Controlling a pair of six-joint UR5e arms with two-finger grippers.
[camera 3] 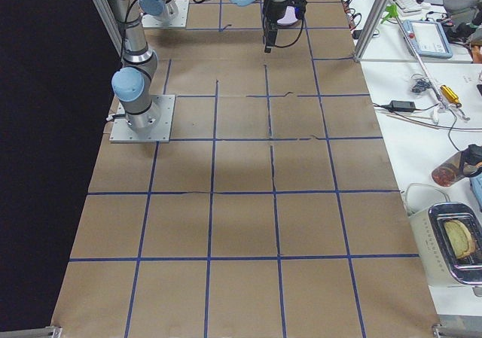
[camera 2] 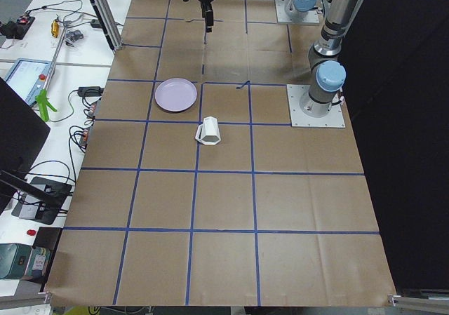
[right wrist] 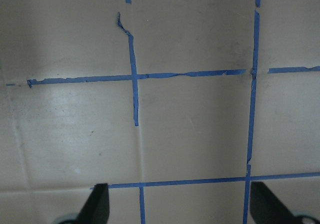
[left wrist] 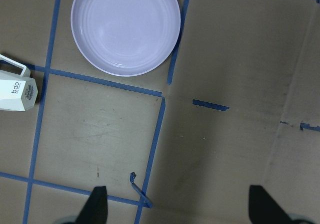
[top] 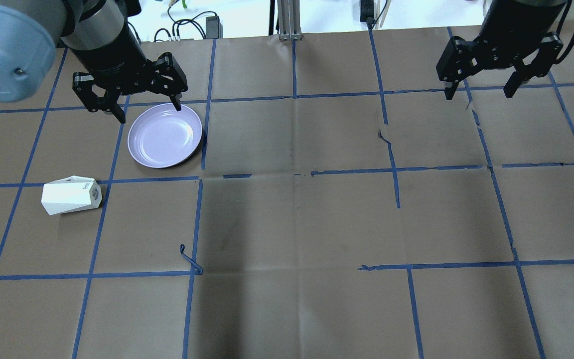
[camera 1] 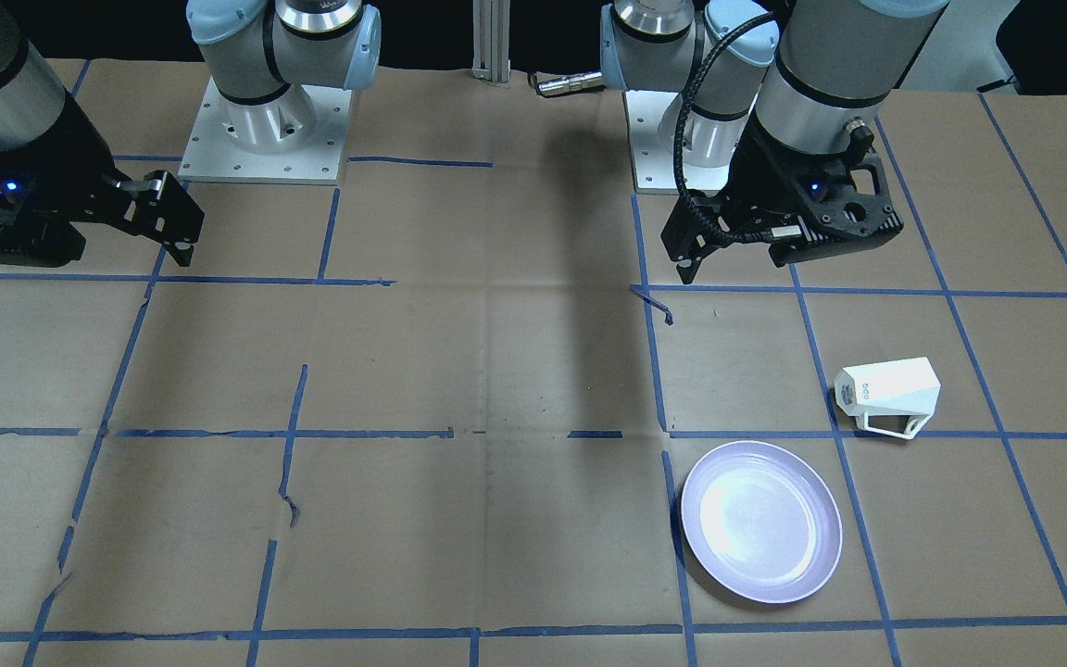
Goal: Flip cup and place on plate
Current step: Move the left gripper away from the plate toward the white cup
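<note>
The white faceted cup (camera 1: pixel 887 394) lies on its side on the paper-covered table, handle toward the operators' side, lettered narrow base toward the table's middle. It also shows in the overhead view (top: pixel 71 194), the left side view (camera 2: pixel 208 130) and at the left wrist view's left edge (left wrist: pixel 17 90). The lavender plate (camera 1: pixel 760 521) (top: pixel 165 135) (left wrist: pixel 125 28) sits empty just beside it, apart from it. My left gripper (top: pixel 149 113) (camera 1: pixel 746 255) (left wrist: pixel 180 206) is open and empty, held high on the robot's side of the plate. My right gripper (top: pixel 478 93) (camera 1: pixel 80 245) (right wrist: pixel 180 206) is open and empty, far off.
The table is brown paper with a blue tape grid. A loose curl of tape (top: pixel 190 259) (camera 1: pixel 659 301) sticks up near the middle. The two arm bases (camera 1: pixel 265 139) (camera 1: pixel 682 139) stand at the robot's edge. Benches with tools and cables (camera 2: pixel 42 62) (camera 3: pixel 437 89) lie beyond the far edge.
</note>
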